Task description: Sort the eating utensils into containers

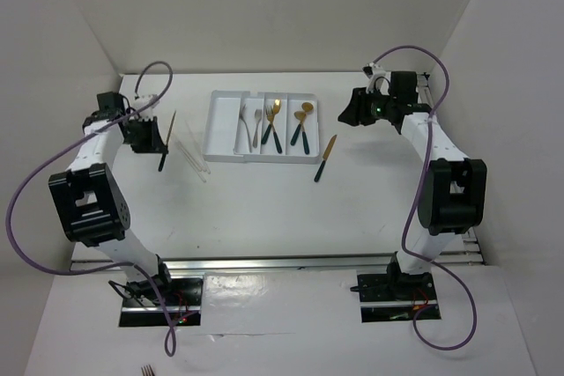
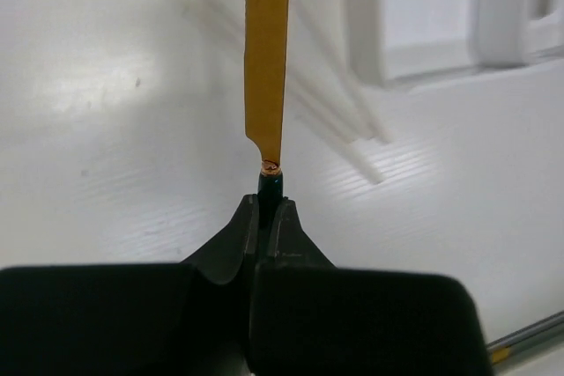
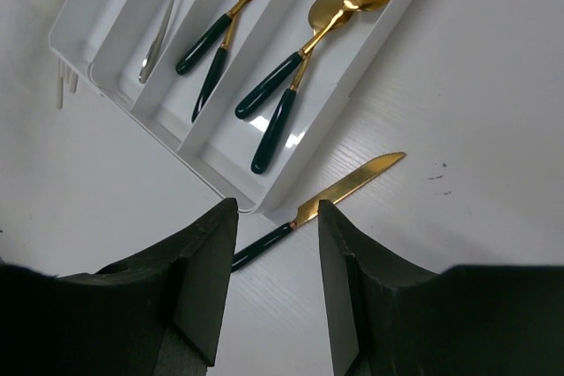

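The gold-bladed knife (image 2: 267, 59) with the dark handle sits left of the white tray (image 1: 220, 129), its handle clenched between the left gripper (image 2: 269, 217) fingers and its blade pointing straight away from the wrist. It has cleared the table. The grip is on the handle close to the blade, but the knife could still swing if the arm moved fast; a slow, level carry looks wise. The tray's leftmost compartment appears bare (forks and spoons fill the others), so it seems the natural slot. The knife should be turned to run along that compartment and lowered close before letting go. A few pale rods (image 1: 196, 158) lie between knife and tray and should be passed over. The right gripper (image 3: 275, 209) hangs with fingers spread above a second knife (image 3: 339, 187) beside the tray's right edge.
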Controlling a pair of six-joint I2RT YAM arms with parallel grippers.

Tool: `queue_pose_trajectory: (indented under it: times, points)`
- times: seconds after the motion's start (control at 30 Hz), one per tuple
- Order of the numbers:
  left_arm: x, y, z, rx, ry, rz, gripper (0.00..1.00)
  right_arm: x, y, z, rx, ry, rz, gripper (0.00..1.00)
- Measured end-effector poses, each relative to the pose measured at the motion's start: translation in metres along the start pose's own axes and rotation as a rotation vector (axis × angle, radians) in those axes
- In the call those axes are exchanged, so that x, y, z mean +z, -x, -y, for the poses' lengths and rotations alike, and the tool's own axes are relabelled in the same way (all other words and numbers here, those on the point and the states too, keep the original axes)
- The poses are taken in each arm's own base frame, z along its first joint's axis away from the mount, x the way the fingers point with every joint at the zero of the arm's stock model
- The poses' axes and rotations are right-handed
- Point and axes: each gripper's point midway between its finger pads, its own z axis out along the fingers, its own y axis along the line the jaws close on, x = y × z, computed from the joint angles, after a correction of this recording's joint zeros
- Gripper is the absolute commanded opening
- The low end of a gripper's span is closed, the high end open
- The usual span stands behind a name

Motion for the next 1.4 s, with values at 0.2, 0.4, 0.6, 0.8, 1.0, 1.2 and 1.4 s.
queue_pose_trajectory:
  times: [0.2, 0.4, 0.6, 0.8, 1.0, 1.2, 1.4]
  points:
    - [-0.036, 0.076, 0.081, 0.033, -0.199, 0.18, 0.0, 0.001, -0.011, 0.002, 0.017, -0.007, -0.019, 0.49]
    - [-0.038, 0.091, 0.175, 0.068, -0.405, 0.172, 0.0, 0.0, -0.02, 0.001, 0.028, -0.006, -0.036, 0.49]
    - [-0.007, 0.099, 0.21, 0.07, -0.457, 0.135, 0.0, -0.003, -0.028, 0.001, 0.002, -0.011, -0.053, 0.48]
    - [0.052, 0.104, 0.182, -0.018, -0.368, 0.077, 0.0, -0.005, -0.044, 0.004, -0.026, -0.023, -0.092, 0.46]
    - [0.085, 0.111, 0.161, -0.036, -0.29, 0.064, 0.0, -0.007, -0.054, 0.006, -0.034, -0.03, -0.122, 0.46]
    - [0.109, 0.122, 0.147, -0.032, -0.235, 0.078, 0.0, -0.008, -0.059, 0.005, -0.025, -0.028, -0.139, 0.46]
    - [0.121, 0.116, 0.144, -0.04, -0.227, 0.056, 0.0, -0.009, -0.064, 0.004, -0.015, -0.027, -0.153, 0.46]
